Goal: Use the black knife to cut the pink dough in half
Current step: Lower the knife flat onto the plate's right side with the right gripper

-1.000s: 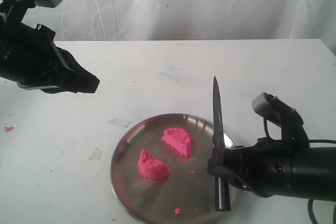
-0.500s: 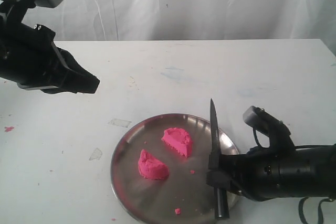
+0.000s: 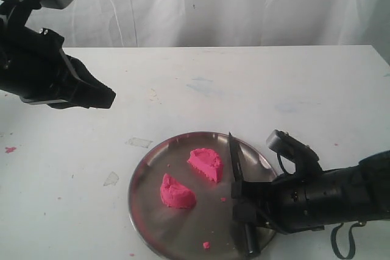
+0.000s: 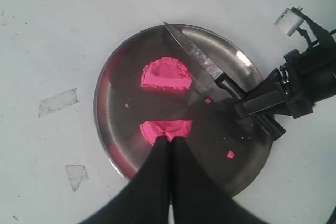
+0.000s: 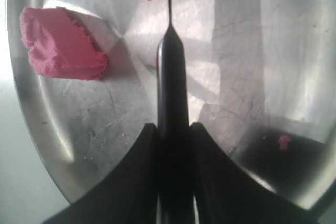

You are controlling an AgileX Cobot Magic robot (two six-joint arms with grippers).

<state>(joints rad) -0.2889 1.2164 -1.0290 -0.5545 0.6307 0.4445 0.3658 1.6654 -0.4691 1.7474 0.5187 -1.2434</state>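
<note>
Your right tool [image 5: 172,131] is clamping the knife [image 4: 197,56] beside the halved dough [image 3: 206,164] on the plate [image 3: 145,178], left tool [image 4: 170,140] hanging closed.

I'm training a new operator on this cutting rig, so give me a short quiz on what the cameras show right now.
1. True or false: the pink dough lies in one whole lump.
2. Which pincer grips the black knife? A left, B right, C neither.
3. Fill in: both dough pieces rest on the steel ____.
Key: 1 false, it is in two pieces. 2 B, the right pincer. 3 plate.
</note>
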